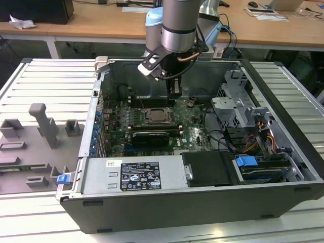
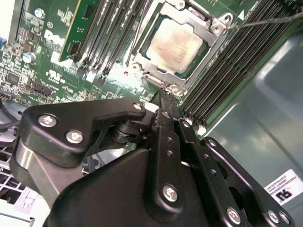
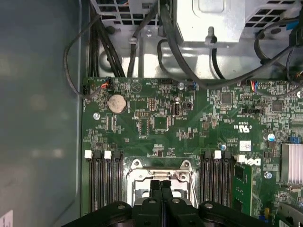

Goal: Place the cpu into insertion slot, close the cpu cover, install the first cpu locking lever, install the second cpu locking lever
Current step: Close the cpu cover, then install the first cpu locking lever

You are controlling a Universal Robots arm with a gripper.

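Cpu (image 2: 177,42) lies straight ahead of my end effector (image 2: 163,94), seated under the cover (image 2: 142,60); I'm closed tight, holding nothing, tip by its near rim.

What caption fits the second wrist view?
Shut pincer beside the closed cpu cover, cpu showing through its window, on the motherboard.

One tool (image 3: 161,183), one cpu (image 2: 176,41), one cpu cover (image 2: 143,60), one green motherboard (image 3: 199,142), one round coin battery (image 3: 117,102), one green memory stick (image 3: 239,183), two banks of memory slots (image 3: 104,182) and one open computer case (image 1: 202,212).
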